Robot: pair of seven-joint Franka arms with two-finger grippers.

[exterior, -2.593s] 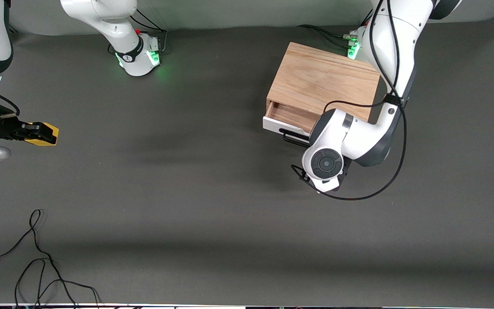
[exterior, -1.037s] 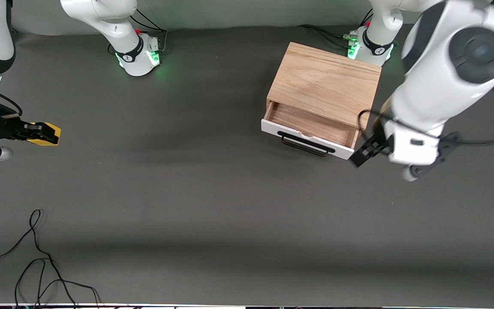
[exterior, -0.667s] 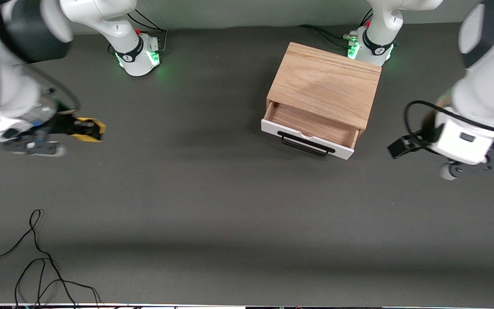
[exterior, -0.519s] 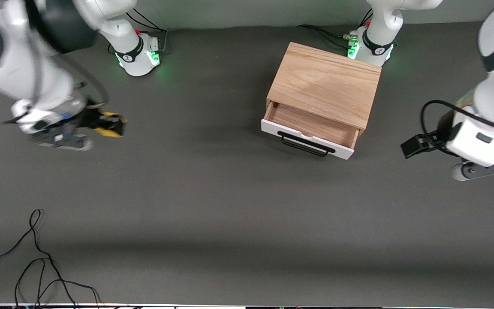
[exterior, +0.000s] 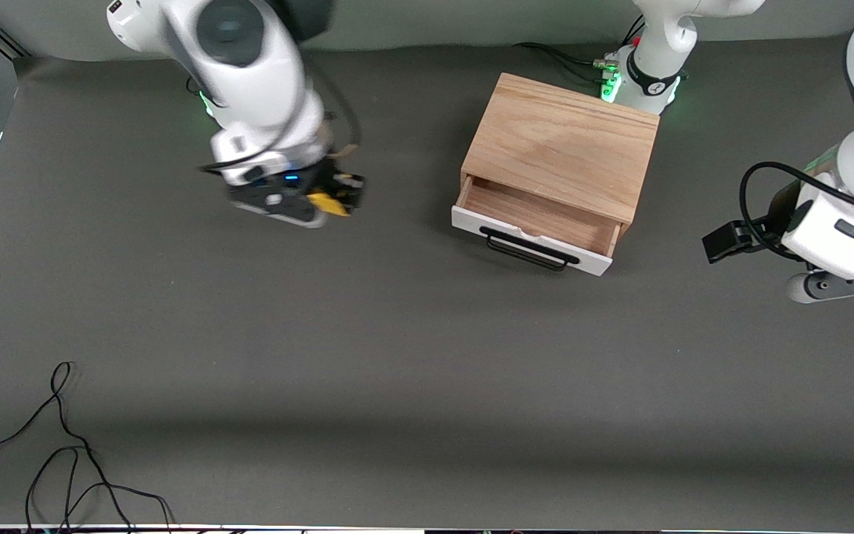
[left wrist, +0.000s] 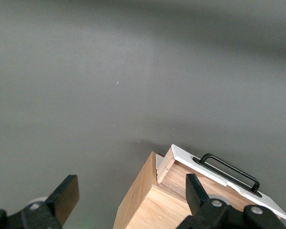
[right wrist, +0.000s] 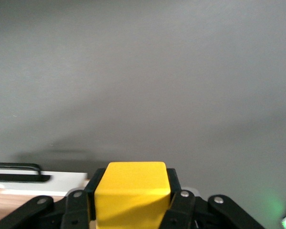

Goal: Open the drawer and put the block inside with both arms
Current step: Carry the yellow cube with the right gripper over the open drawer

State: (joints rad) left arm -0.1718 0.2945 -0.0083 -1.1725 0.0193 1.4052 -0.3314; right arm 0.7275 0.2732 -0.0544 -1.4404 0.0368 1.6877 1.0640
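The light oak box (exterior: 562, 142) stands near the left arm's base, and its white-fronted drawer (exterior: 537, 224) is pulled open, showing the bare wood interior and black bar handle (exterior: 527, 251). My right gripper (exterior: 336, 197) is shut on the yellow block (exterior: 320, 205) and hangs over the mat beside the drawer, toward the right arm's end. In the right wrist view the block (right wrist: 132, 191) fills the jaws, with the drawer front (right wrist: 38, 179) at the edge. My left gripper (exterior: 723, 242) is open and holds nothing, over the mat toward the left arm's end; in the left wrist view its fingers (left wrist: 64, 198) stand wide apart.
Loose black cables (exterior: 64, 445) lie on the mat near the front camera at the right arm's end. Dark grey mat (exterior: 412, 356) covers the table. The left arm's cable loops beside its wrist (exterior: 753, 200).
The right arm has swung the block from its end of the table toward the drawer. The left arm has let go of the handle and drawn off toward its own end, leaving the drawer open.
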